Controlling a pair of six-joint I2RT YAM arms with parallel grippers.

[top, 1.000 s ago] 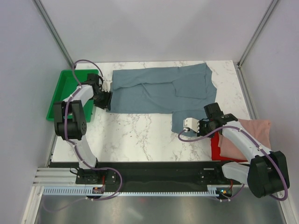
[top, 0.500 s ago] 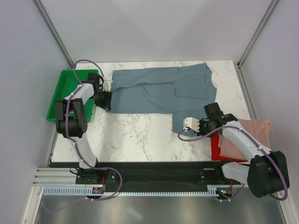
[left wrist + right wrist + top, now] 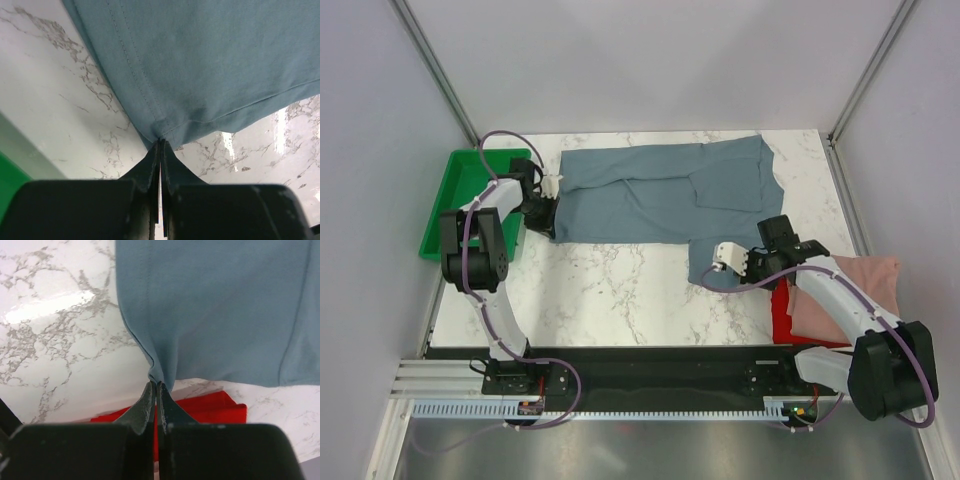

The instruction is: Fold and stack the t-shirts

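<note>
Since a second ago, the left gripper has pinched shut on the left corner of the blue-grey shirt. The right gripper clamps its near-right corner. It lies spread on the table. Folding is starting: next, lift both corners together, evenly.

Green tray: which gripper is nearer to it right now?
Left. The left gripper is just past the green tray's right rim, shut on the blue-grey t-shirt's corner. The right gripper is across the table, pinching that shirt's other near corner beside the red t-shirt.
</note>
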